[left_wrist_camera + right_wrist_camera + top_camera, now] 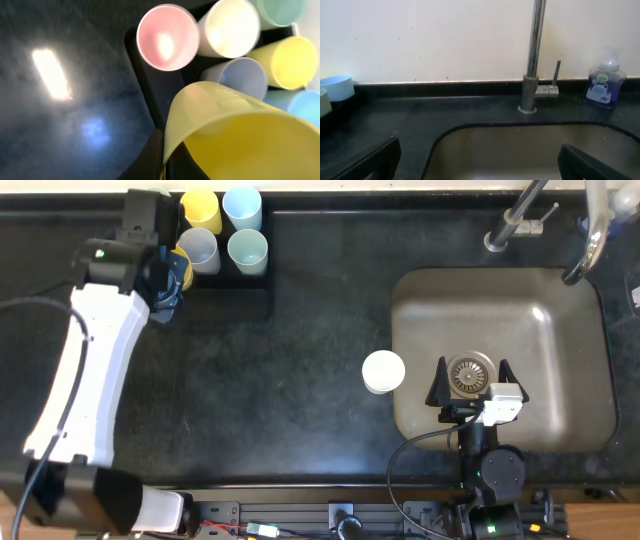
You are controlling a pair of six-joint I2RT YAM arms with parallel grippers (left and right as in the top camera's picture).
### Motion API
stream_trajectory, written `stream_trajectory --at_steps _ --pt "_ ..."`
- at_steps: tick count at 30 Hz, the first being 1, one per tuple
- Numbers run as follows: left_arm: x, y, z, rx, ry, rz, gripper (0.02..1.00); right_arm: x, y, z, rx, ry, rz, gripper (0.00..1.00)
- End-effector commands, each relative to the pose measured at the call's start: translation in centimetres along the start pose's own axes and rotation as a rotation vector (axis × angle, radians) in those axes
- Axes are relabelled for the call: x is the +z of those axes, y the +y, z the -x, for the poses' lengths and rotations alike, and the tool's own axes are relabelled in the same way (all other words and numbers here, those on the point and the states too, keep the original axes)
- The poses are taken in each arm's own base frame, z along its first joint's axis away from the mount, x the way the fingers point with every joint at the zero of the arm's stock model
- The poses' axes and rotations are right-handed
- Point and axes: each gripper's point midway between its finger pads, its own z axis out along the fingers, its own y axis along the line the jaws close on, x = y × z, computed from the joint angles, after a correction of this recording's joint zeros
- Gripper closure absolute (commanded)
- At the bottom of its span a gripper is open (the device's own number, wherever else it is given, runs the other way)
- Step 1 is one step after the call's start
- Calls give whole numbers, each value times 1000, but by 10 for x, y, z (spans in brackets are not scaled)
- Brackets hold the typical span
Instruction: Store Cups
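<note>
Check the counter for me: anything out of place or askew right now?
One white cup sits alone by the sink's rim, far from the tray holding the other cups. Nothing looks spilled or damaged.

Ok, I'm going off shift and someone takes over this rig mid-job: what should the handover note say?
Left gripper: shut on a yellow cup, at the tray.
Right gripper: open, over the sink.
Done: seven cups stand in the tray.
Left: set the yellow cup in, then fetch the white cup from the counter by the sink.
</note>
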Motion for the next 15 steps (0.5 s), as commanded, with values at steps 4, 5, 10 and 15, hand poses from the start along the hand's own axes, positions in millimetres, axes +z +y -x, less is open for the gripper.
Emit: stream_trajectory --at_steps 4,5,10,15 --pt "41 6 -18 -108 69 108 985 0 -2 -2 5 -6 -10 3" --pt "44 6 -19 -106 70 115 985 0 -2 -2 5 -6 -10 3" --pt "56 4 -26 -102 89 130 985 0 -2 -2 5 -6 -10 3" --pt "64 6 -29 -95 94 154 985 0 -2 -2 5 -5 -10 3"
